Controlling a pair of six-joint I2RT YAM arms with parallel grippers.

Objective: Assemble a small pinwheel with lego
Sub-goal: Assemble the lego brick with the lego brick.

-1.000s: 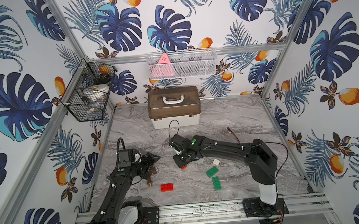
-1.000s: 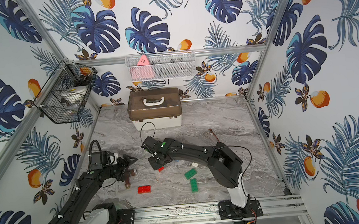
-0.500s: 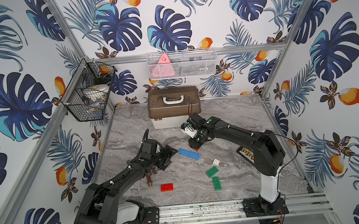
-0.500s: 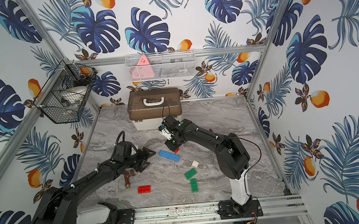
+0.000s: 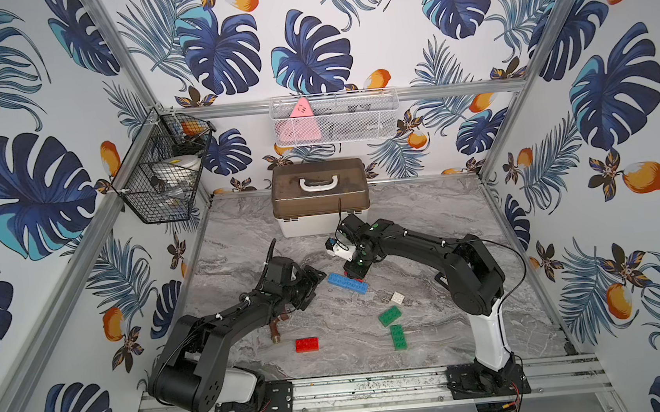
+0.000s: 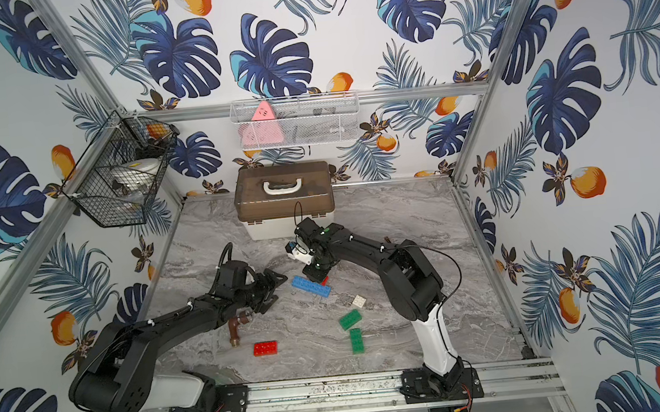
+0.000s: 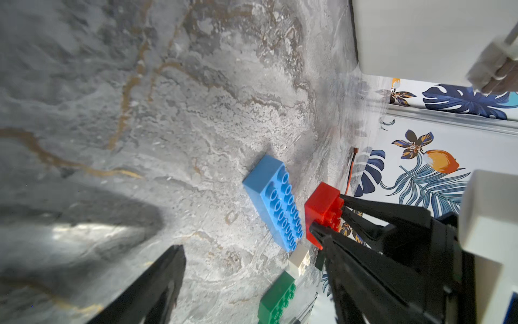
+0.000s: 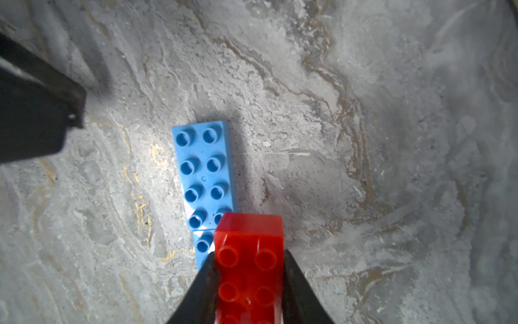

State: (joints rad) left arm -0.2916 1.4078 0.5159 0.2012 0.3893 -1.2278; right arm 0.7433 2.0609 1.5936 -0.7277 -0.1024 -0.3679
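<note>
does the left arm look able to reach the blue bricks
Probably yes: the open, empty left claw is beside the blue bricks, nothing between; the right claw holds a red brick at their far end.

This looks like a robotics lab booth rather than anyone's home: aluminium framing (image 5: 230,109) boxes in three walls of leafy blue wallpaper (image 5: 307,58), two black robot arms (image 5: 417,244) are bolted to a metal rail (image 5: 377,388) along the front of a marble-look tabletop (image 5: 422,207), and a wire basket (image 5: 159,185), a white mesh tray (image 5: 353,119) and a brown-lidded case (image 5: 319,199) stand in as props
</note>
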